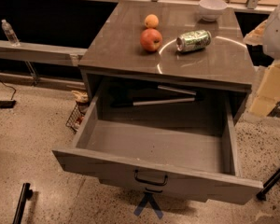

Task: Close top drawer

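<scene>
The top drawer [154, 146] stands pulled far out toward 6 o'clock, its tall front panel carrying a black handle [150, 178] at centre. Above it, the surface [112, 50] holds an apple [151, 39], a smaller orange fruit [151, 20] at the apple's 12 o'clock, a can [193, 40] on its side at 3 o'clock, and a bowl [212, 8] near the far edge. The claw [269, 88] sits at 3 o'clock, near the drawer's right wall, cut by the frame; it is wide open. Speckled floor [37, 143] spreads toward 8 o'clock; a black stand leg [273, 181] is close to the panel's right corner.
</scene>
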Action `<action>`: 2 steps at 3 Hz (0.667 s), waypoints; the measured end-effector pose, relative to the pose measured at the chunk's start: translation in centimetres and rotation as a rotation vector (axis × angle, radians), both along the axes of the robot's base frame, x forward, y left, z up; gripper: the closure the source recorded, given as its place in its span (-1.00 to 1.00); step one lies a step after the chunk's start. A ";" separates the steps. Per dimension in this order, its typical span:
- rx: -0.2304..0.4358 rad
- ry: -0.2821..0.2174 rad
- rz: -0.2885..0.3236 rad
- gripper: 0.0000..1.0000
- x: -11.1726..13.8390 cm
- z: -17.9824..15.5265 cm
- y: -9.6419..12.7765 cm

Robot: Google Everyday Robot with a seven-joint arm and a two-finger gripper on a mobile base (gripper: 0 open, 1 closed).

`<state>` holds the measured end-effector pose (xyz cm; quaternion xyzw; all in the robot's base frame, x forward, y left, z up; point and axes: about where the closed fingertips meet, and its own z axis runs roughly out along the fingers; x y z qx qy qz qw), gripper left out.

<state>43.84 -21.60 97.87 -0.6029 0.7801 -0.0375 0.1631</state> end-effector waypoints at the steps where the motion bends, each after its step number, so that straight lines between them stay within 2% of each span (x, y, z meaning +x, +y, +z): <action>1: 0.000 0.000 0.000 -1.00 0.0 0.0 0.0; 2: 0.000 -0.008 0.000 -0.78 0.0 0.2 0.1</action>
